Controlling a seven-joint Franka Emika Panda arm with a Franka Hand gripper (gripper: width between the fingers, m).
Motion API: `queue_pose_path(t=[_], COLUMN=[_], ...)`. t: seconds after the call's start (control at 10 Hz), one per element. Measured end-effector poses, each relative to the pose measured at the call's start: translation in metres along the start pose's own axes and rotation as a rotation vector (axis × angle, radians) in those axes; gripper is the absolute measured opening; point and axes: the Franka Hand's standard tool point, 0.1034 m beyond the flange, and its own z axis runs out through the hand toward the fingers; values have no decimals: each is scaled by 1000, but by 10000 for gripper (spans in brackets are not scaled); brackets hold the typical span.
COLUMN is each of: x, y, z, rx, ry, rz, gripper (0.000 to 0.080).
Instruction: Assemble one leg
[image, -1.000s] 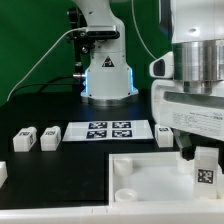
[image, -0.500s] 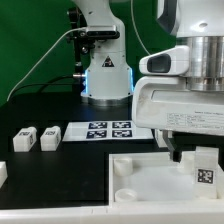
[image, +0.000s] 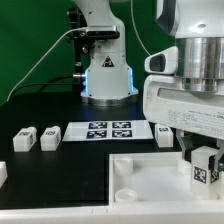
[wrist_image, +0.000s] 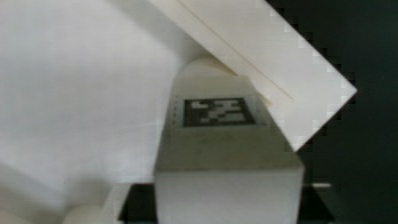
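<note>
My gripper (image: 203, 163) is shut on a leg (image: 203, 172), a small white block with a black-and-white tag facing the camera. It holds the leg upright at the tray's right side, at the exterior view's right. The tray (image: 140, 160) is a large white square piece with a raised rim, lying at the front. In the wrist view the leg (wrist_image: 222, 140) runs out from between my dark fingers (wrist_image: 137, 202), its far end against the tray's angled corner rim (wrist_image: 294, 75). I cannot tell whether the leg's end is seated in the tray.
Two more legs (image: 26, 138) (image: 49, 137) lie left of the marker board (image: 105, 130), another sits at the left edge (image: 2, 172), and a white piece (image: 163, 133) lies right of the board. The robot base (image: 107, 75) stands behind.
The hand's housing turned slightly while the held leg stayed at nearly the same spot over the tray's right side.
</note>
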Motion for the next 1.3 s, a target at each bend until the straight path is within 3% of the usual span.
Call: queue_pose_path(t=[0.4, 0.6, 1.1, 1.2, 1.3], x=[1, -2, -2, -2, -2], y=[4, 4, 7, 8, 8], z=[1, 1, 0, 1, 1], rx=[-60, -69, -65, -66, -66], ry=[-72, -80, -52, -52, -52], rz=[672, 1017, 1017, 1007, 1005], gripper=[291, 291, 298, 372, 512])
